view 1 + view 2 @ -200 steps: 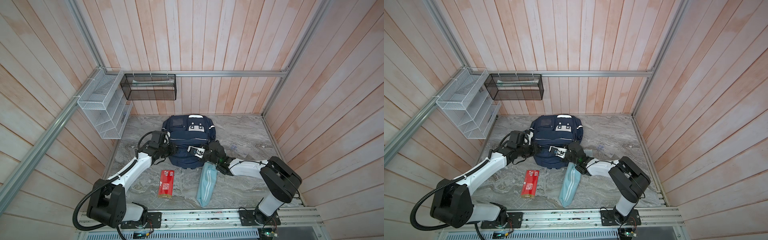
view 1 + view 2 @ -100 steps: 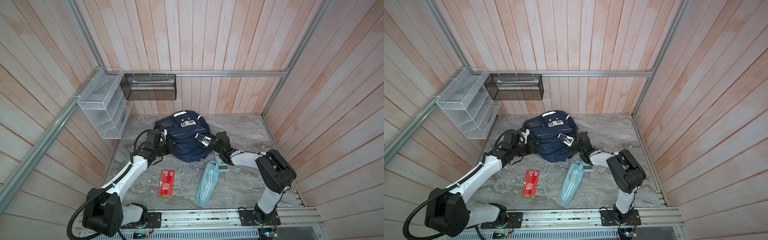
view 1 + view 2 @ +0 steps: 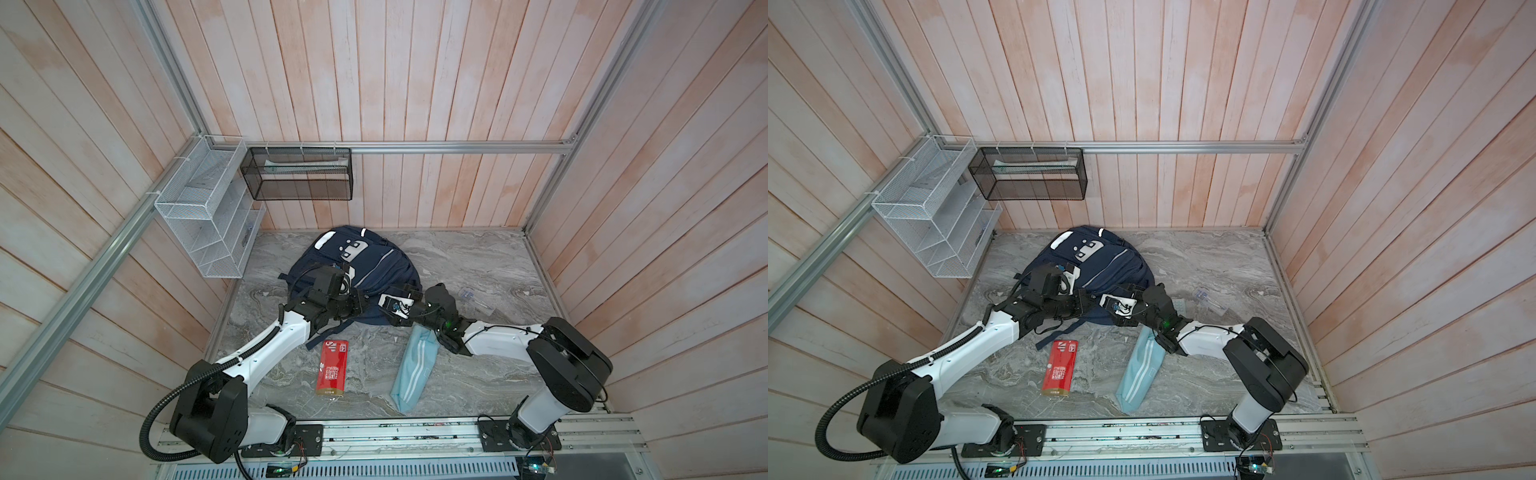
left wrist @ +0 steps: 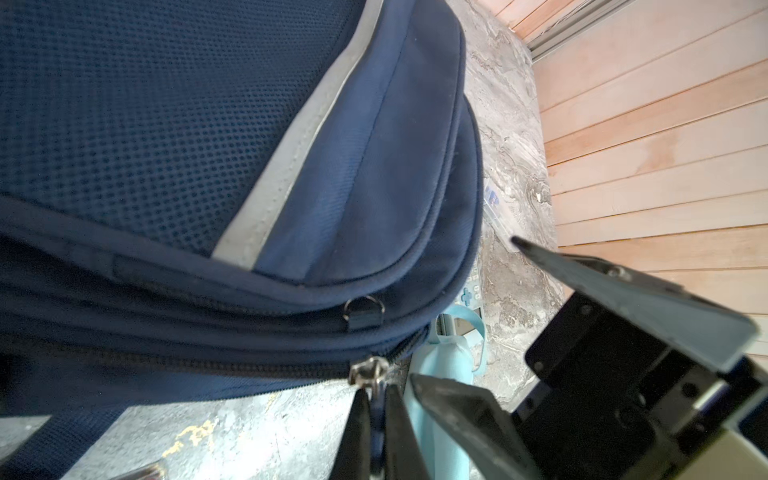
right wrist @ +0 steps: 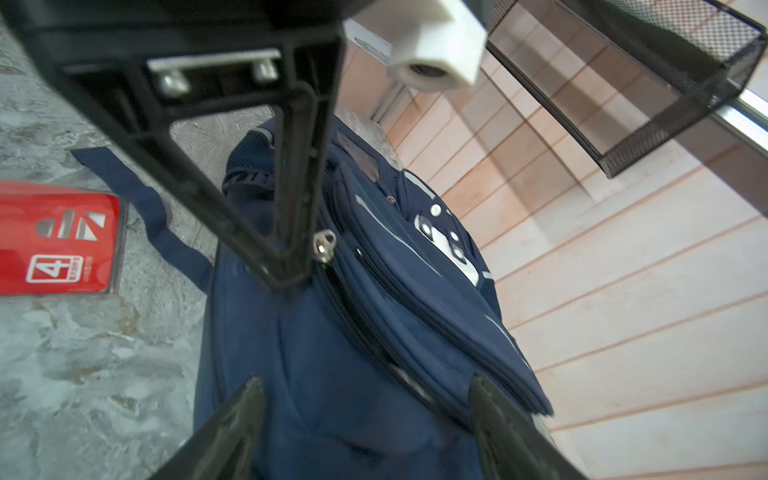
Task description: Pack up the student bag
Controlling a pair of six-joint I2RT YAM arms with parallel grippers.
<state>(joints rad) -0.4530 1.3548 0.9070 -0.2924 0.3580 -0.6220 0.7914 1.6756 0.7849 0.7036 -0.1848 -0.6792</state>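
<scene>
The left end effector [image 4: 374, 419] stays clenched on the zipper pull [image 4: 370, 372] of the student bag [image 3: 374, 266], while the right end effector [image 5: 368, 388], clenched a second earlier, now stands released beside it.

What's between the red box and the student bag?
A loose navy strap trailing from the student bag lies on the marble table toward the red box. It shows in both top views and the right wrist view.
</scene>
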